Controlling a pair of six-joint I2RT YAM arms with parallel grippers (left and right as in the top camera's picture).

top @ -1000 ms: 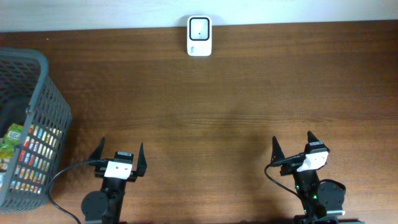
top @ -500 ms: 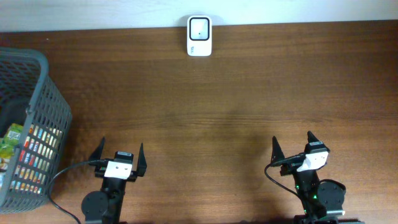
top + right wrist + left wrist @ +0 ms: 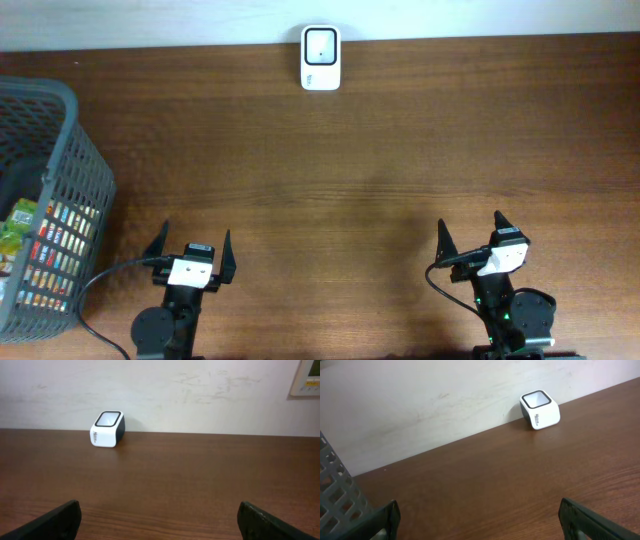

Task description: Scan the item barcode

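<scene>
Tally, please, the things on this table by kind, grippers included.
Barcode scanner: 1
Basket: 1
Grippers: 2, the left gripper and the right gripper, both open
Total: 4; the packets inside the basket are too hidden to count.

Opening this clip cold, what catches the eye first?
A white scanner stands alone at the far edge of the table, against the wall. At the left side, a grey mesh basket holds colourful packets. The left gripper and right gripper sit open at the near edge, holding nothing.
</scene>
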